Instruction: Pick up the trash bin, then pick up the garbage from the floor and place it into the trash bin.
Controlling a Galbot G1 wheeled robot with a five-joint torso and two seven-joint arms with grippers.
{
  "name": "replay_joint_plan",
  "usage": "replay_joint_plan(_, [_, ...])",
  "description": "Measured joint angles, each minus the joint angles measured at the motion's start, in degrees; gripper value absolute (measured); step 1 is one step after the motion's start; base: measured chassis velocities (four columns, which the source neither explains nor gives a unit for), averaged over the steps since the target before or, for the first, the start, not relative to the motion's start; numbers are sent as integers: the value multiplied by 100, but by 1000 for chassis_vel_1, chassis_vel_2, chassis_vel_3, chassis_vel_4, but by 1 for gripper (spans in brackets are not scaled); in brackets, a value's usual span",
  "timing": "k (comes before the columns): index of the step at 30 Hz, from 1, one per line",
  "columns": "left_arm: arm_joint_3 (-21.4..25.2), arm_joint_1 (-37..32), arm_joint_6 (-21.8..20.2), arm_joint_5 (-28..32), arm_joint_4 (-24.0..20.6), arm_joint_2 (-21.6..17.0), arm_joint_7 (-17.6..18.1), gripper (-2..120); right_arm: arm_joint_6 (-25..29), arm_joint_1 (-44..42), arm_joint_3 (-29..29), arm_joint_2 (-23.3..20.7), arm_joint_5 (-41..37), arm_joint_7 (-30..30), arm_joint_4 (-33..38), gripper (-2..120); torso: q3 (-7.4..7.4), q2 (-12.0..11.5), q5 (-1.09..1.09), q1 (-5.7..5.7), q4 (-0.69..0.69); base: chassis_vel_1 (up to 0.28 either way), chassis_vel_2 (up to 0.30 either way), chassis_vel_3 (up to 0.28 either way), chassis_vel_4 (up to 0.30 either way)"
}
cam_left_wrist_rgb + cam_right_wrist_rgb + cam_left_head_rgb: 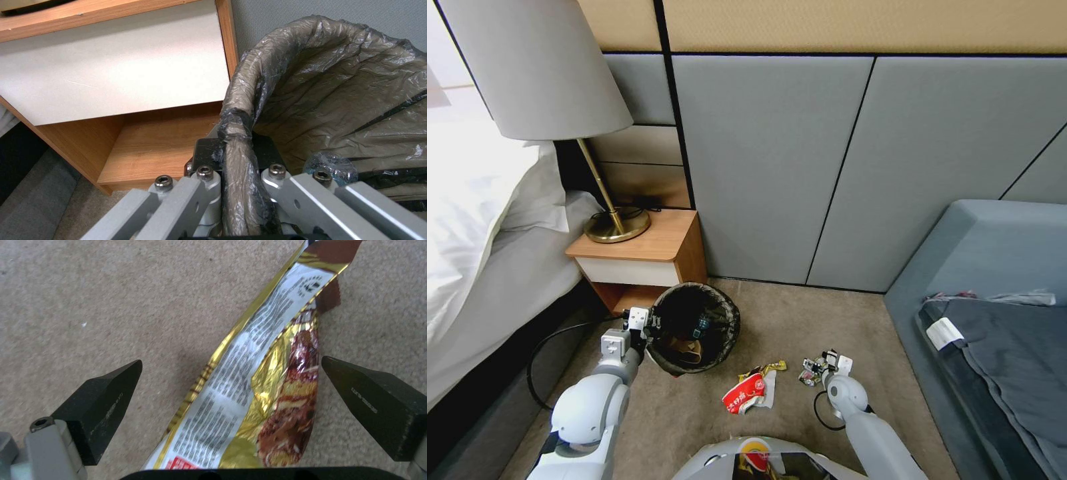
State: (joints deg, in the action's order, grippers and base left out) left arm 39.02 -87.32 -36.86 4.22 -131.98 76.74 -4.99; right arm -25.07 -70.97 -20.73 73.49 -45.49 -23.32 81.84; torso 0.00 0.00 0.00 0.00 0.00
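Crinkly-lined bin [694, 328] clamped by L gripper [238, 173], foil wrapper [249, 390] between R gripper [231, 386] fingers

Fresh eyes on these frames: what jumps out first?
The left end effector is shut on the rim of the bin, held by the nightstand. The right end effector sits open over a gold wrapper on the carpet. A red-and-white packet lies on the carpet between the two arms.
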Motion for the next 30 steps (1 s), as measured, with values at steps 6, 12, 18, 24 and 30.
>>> replay_joint_plan(6, [7, 6, 5, 2, 17, -12, -18, 4, 50, 77, -3, 32, 109, 43, -119, 100, 0, 0, 0, 0, 0, 0, 0, 0, 0])
replay_joint_plan(12, [12, 13, 14, 10, 32, -15, -36, 4, 83, 212, -9, 62, 227, 117, -306, 100, 0, 0, 0, 0, 0, 0, 0, 0, 0])
replay_joint_plan(18, [20, 20, 20, 12, 50, -19, -56, 4, 119, 308, -27, 85, 337, 157, -468, 100, 0, 0, 0, 0, 0, 0, 0, 0, 0])
replay_joint_plan(24, [30, 24, 24, 23, 56, -32, -71, 4, 149, 380, -47, 112, 424, 190, -641, 100, 0, 0, 0, 0, 0, 0, 0, 0, 0])
replay_joint_plan(30, [48, 19, 32, 28, 59, -35, -84, 4, 183, 434, -75, 130, 477, 192, -793, 100, 0, 0, 0, 0, 0, 0, 0, 0, 0])
